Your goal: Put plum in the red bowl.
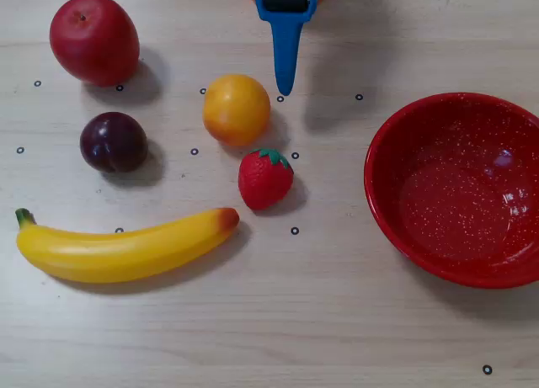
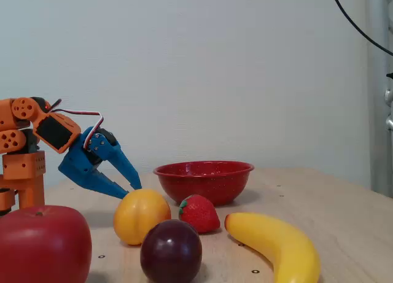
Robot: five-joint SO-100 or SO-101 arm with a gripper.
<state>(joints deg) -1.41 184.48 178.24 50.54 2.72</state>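
Blue gripper (image 2: 132,192) hangs with its fingers spread and empty, just behind the orange (image 1: 237,109) in the fixed view. On the pale wooden table (image 1: 337,321), the plum (image 1: 114,141) sits untouched left of the orange in the overhead view, between apple (image 1: 94,39) and banana (image 1: 122,248), well apart from the red bowl (image 1: 396,228) at the right edge. A strawberry (image 1: 265,178) lies near the orange.

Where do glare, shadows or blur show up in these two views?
Overhead view: sharp, bright glints inside the red bowl, soft shadows to the right of each fruit. Fixed view: the apple up close looks slightly soft, the plum carries a small highlight, the gripper is crisp with its jaws apart.
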